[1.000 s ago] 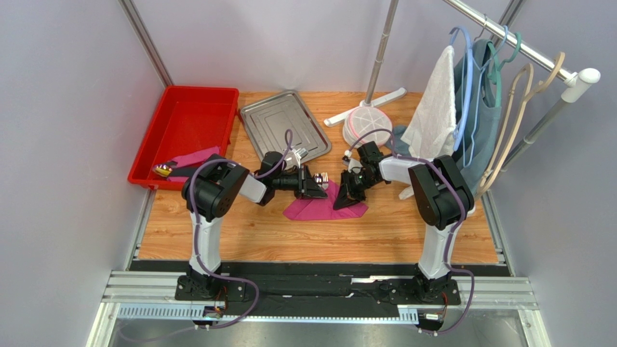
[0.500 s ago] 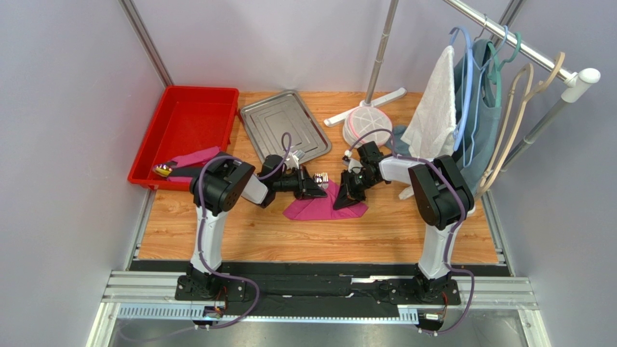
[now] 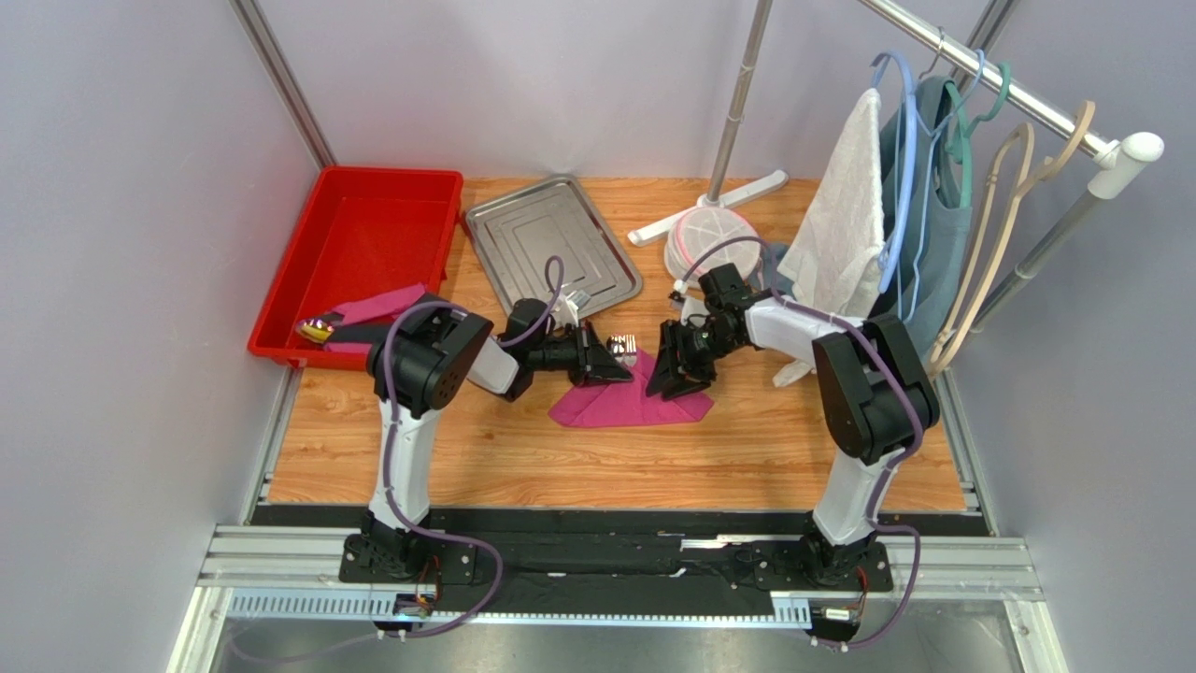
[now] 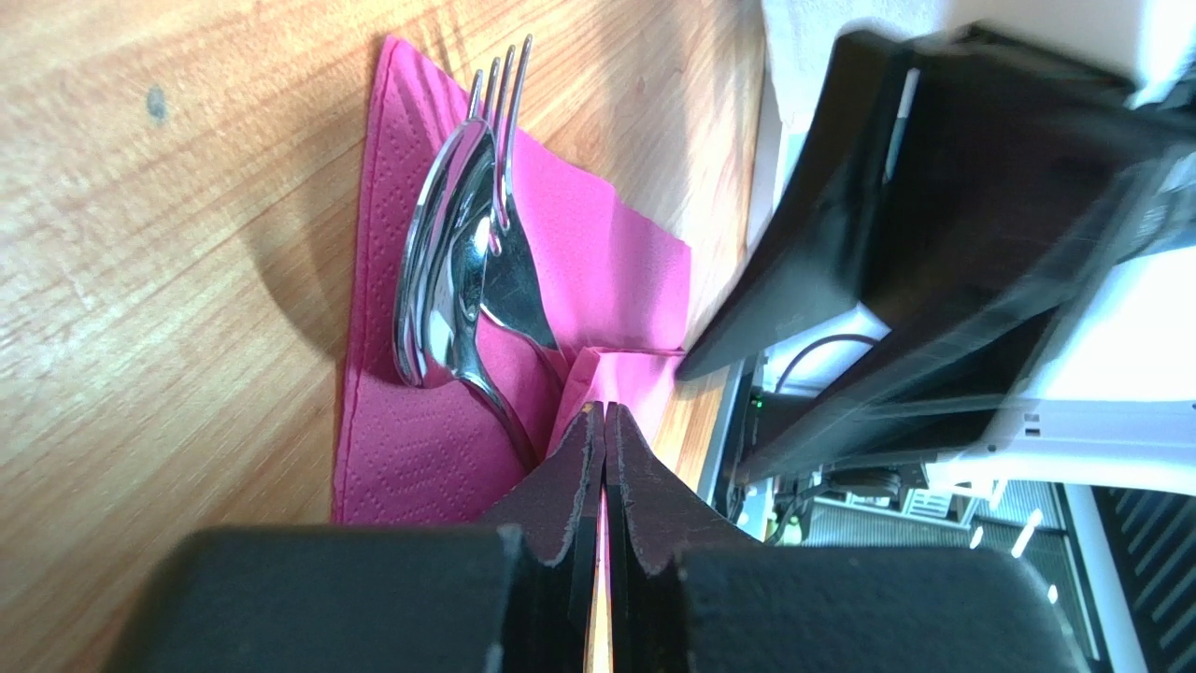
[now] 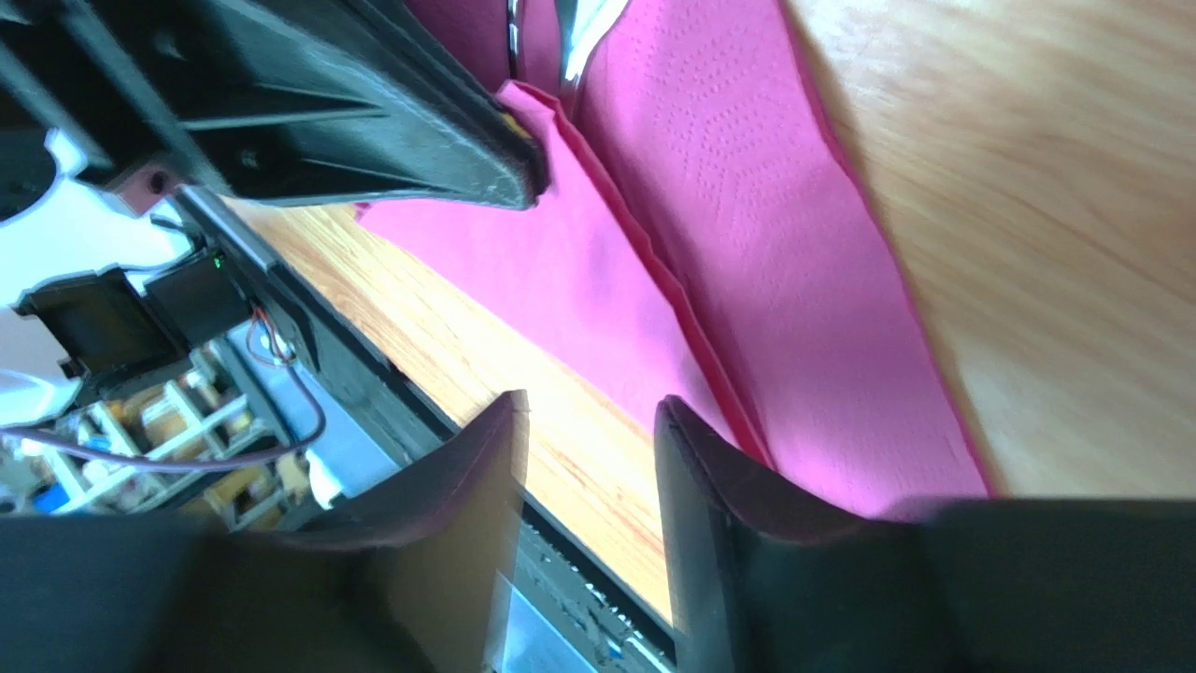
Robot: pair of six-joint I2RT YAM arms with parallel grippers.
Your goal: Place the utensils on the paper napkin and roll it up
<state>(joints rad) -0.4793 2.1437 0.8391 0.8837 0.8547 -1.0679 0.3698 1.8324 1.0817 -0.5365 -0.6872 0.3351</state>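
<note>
Currently pinching a raised fold of the paper napkin [image 4: 421,449] in the left claw [image 4: 604,421], with both fingers pressed flat together on the thin pink edge. Showing that magenta sheet lying on the wooden counter [image 3: 590,463] just off the near right corner of the steel tray [image 3: 541,239], partly doubled over on itself rather than spread flat. Cradling the utensils [image 4: 470,281], a fork and a spoon nested one on the other, on the napkin's end closest to the steel tray, with the fork's tines sticking out past the paper's edge and the handles running back toward the pinched fold. Holding the right claw [image 5: 587,414] low over the napkin's edge on the side turned away from the steel tray, with its fingers standing partly apart and gripping nothing, only bare wood and pink paper showing through the gap. Not telling clearly whether those fingertips are touching the sheet or hanging just above it. Facing the two claws tip to tip across the napkin, right of the steel tray's near corner. Flanking the steel tray on its left with a red bin [image 3: 365,246], and well off to its right with a white towel [image 3: 842,211] hanging from a rail.
</note>
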